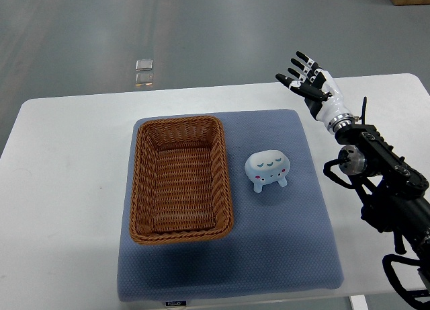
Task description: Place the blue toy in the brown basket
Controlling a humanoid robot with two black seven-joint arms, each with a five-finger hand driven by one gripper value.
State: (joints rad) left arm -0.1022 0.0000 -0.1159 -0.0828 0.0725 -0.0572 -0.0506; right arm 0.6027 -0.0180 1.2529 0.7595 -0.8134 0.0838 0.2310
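Right hand: raised over the table's far right part, fingers spread, holding nothing, well apart from the toy.
Toy: pale blue, on the mat just right of the basket, not touching it.
Basket: brown wicker, empty, on the mat's left half.
Mat: blue-grey, on the white table.

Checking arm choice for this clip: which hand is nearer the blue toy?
Right. The right hand hovers open, up and to the right of the blue toy, not touching it. The left hand is out of view.
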